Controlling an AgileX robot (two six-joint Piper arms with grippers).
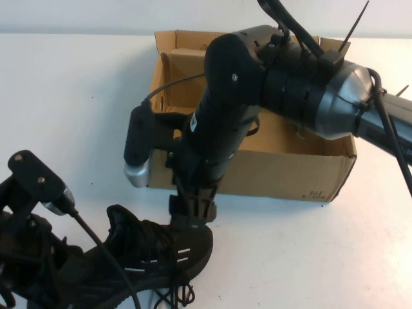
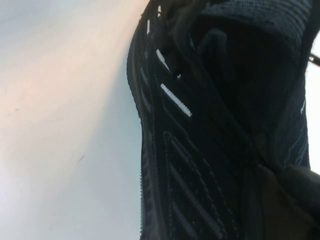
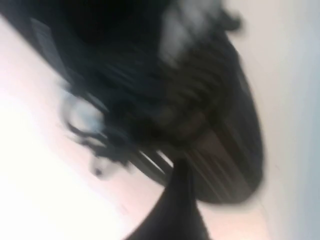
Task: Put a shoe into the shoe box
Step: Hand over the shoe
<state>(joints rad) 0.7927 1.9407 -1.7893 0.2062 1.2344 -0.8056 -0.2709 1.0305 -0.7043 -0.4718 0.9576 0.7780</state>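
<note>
Black mesh sneaker (image 1: 151, 254) on white tabletop (image 1: 290, 257), outside brown cardboard shoe box (image 1: 283, 170). Left end effector (image 2: 280, 200) closed at heel, grip unclear. Right end effector (image 1: 192, 215) over toe; fingers unreadable. Placement not yet done.

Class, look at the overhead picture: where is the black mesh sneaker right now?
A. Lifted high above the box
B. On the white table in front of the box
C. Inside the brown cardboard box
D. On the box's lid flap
B: the black mesh sneaker lies on the white table, on the near side of the brown corrugated cardboard box, with the right gripper just above its toe.
</note>
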